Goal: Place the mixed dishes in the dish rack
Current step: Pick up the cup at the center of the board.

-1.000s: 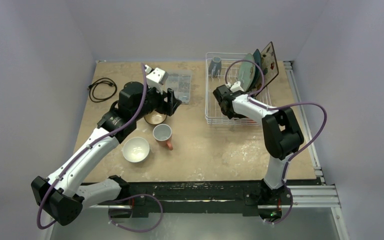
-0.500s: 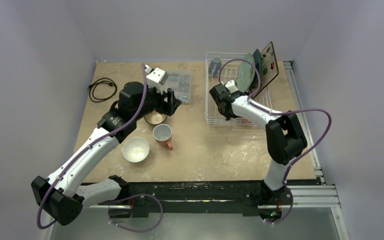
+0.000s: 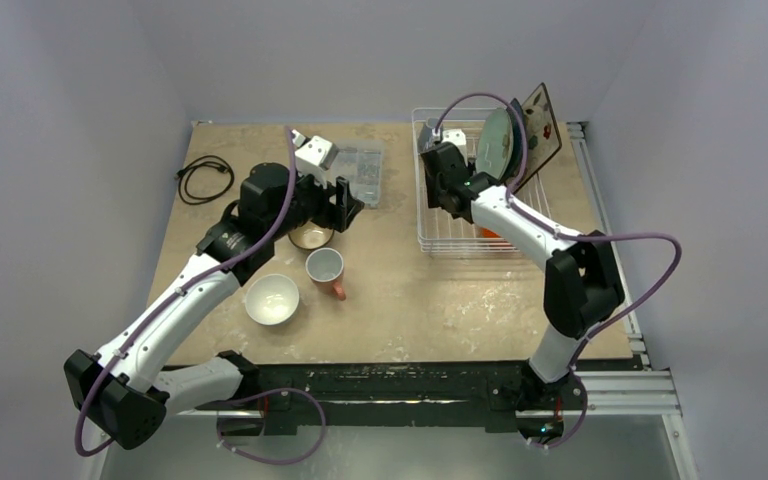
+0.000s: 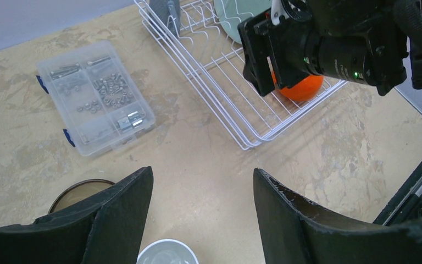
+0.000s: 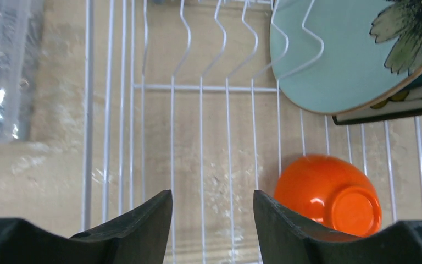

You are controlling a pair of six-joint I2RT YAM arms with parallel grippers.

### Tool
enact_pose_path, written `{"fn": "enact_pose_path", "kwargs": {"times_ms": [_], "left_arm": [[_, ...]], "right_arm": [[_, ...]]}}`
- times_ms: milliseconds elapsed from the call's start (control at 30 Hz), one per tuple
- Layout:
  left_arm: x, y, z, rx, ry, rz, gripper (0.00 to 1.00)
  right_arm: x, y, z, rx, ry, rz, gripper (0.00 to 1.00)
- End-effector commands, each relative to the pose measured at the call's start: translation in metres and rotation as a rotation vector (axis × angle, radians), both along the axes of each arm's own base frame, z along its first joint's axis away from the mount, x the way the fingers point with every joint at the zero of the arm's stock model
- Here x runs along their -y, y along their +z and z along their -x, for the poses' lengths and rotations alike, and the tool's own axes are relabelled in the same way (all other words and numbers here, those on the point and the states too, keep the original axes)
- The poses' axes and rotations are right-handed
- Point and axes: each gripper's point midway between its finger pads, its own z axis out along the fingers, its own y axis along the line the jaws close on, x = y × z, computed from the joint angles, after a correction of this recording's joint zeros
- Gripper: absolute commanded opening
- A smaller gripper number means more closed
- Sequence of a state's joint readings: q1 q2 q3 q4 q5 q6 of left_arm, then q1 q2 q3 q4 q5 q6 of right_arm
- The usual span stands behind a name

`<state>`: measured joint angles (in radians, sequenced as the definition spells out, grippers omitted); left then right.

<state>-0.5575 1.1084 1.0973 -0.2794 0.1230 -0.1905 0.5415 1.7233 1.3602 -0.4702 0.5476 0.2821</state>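
The dish rack (image 3: 450, 238) stands at the table's back right. In it a pale green plate (image 3: 497, 143), a dark teal plate (image 5: 390, 113) and a floral plate (image 3: 540, 120) stand on edge. An orange bowl (image 5: 329, 198) lies upside down on the rack's wires (image 5: 198, 88). A grey-blue mug (image 4: 165, 11) sits in the rack's far corner. My right gripper (image 5: 213, 201) hangs open and empty over the rack, left of the orange bowl. My left gripper (image 4: 203, 181) is open and empty above the table, beside a brown bowl (image 3: 310, 237). A salmon mug (image 3: 326, 268) and a white bowl (image 3: 272, 298) sit nearer me.
A clear plastic box (image 3: 358, 170) of small hardware lies just beyond the left gripper, left of the rack. A coiled black cable (image 3: 205, 177) lies at the table's far left. A metal rail (image 3: 610, 250) runs along the table's right edge.
The right arm has drawn away from the rack's near side toward its far left corner, uncovering the orange bowl lying in the rack. The left arm has stayed put.
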Motion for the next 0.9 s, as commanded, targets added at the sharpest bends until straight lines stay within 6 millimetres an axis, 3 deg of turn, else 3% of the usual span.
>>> {"fn": "enact_pose_path", "kwargs": {"times_ms": [0,133,267,667,867], "left_arm": [[0.002,0.009,-0.001,0.027,-0.010,0.006,0.66],[0.003,0.011,0.000,0.028,-0.019,0.010,0.66],[0.004,0.011,0.000,0.027,-0.021,0.012,0.66],[0.006,0.008,0.000,0.007,-0.030,0.012,0.66],[0.006,0.006,-0.002,0.004,-0.023,0.005,0.66]], "right_arm": [[-0.011,0.017,-0.038,0.100,-0.050,-0.126,0.53],[0.008,-0.003,-0.051,0.062,-0.096,-0.071,0.53],[0.029,-0.026,-0.051,0.019,-0.143,-0.027,0.52],[0.089,-0.066,-0.014,-0.060,-0.289,-0.008,0.52],[0.096,-0.060,0.000,-0.056,-0.291,-0.013,0.52]]}}
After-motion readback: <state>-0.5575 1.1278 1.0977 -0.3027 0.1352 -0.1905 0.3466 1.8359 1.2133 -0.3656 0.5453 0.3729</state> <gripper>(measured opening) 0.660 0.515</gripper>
